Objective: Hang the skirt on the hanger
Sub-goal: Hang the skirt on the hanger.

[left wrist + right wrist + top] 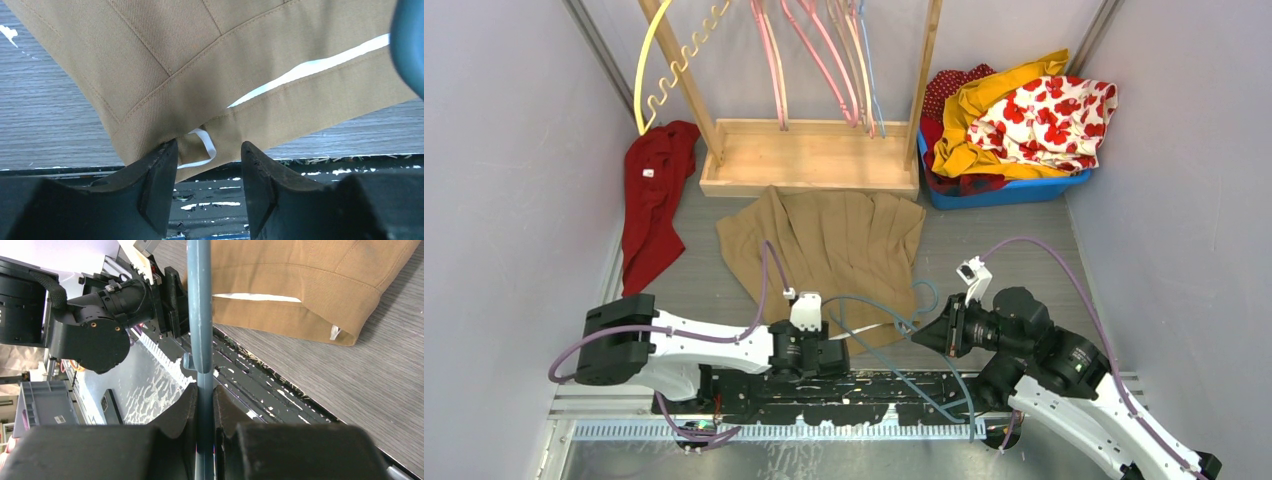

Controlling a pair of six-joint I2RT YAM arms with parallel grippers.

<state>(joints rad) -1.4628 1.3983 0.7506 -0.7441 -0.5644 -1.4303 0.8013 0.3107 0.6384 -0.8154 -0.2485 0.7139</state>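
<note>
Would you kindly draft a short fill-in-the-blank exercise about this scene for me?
The right claw is ____ on the hanger.
The left claw stands ____ around the skirt's waistband.
The bin beside the wooden rack is coloured ____.
The red garment lies on the rack's ____ side.
Missing words: shut; open; blue; left.

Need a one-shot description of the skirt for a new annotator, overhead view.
Start at the wooden rack base at the back of the table. The skirt lies flat directly in front of it, waistband at the near end. It is the only tan, pleated piece: the garment to its left is red, the blue bin to its right holds yellow and red-patterned clothes.
</note>
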